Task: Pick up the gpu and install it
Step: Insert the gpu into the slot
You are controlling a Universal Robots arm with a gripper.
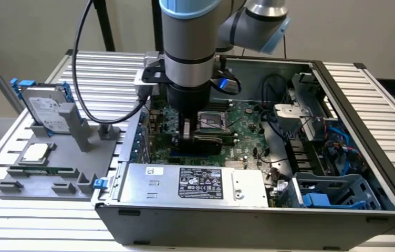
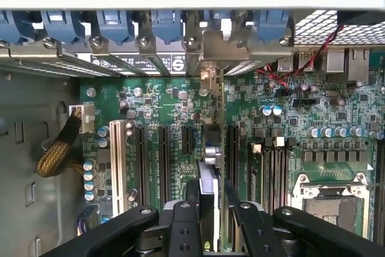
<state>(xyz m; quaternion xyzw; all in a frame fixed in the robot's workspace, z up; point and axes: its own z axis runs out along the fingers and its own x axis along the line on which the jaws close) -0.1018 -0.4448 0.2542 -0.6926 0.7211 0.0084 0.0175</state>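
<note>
Inside case [image 1: 365, 105], gripper [image 2: 212, 209] clamping gpu [image 2: 207, 148], edge-on above motherboard [image 2: 337, 106]

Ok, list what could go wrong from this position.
1. The gpu is held edge-on in the gripper over closely packed slots on the motherboard. A slight offset may seat it beside its slot.
2. Its metal bracket sits close to the case's rear wall and could catch there.
3. The fingers are low over the board and may bump parts.

Robot arm [image 1: 190, 58] reaching into open computer case [image 1: 365, 136], hard drive [image 1: 45, 107] beside
</note>
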